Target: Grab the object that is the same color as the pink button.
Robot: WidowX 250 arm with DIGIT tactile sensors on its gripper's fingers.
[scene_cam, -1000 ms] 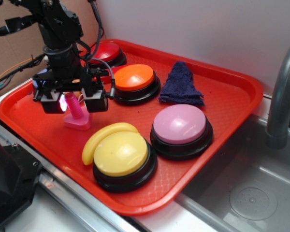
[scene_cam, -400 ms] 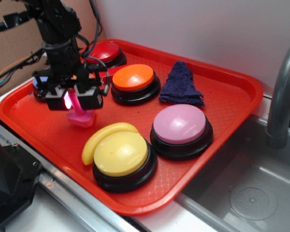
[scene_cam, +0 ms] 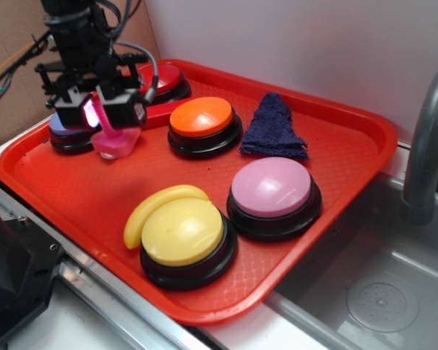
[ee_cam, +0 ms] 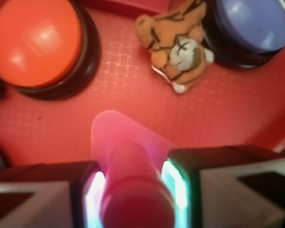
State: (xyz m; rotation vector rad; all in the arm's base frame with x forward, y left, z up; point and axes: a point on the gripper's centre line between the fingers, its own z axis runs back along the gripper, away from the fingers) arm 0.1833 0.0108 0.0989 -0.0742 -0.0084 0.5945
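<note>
The gripper (scene_cam: 95, 111) is squeezing the little pink bolt (scene_cam: 115, 140) between its two fingers. In the wrist view, the ridged stick of the bolt (ee_cam: 133, 185) sits snug between the two lit-up pads, touching both. Its flat base pokes out below them.

The grab step looks done, and the lift is the step in hand. In the outside view, the bolt hangs in the air above the red tray (scene_cam: 336, 124), over at the far left. Its flat base seems to be off the tray floor, with a bit of shadow under it.

The bolt is the same color as the pink button (scene_cam: 271, 187), which sits well apart on the near right side of the tray. So this looks like the right toy.

For the next move, the arm only needs to hold on tight and keep the bolt up. The stick is ridged plastic and round, so it could slip or twist if the squeeze goes soft.

Other things are close by. A blue button (ee_cam: 251, 23) and a small tiger toy (ee_cam: 175, 42) sit just beside the bolt. An orange button (scene_cam: 202, 117) is a bit to the right. The arm should not bump them.
</note>
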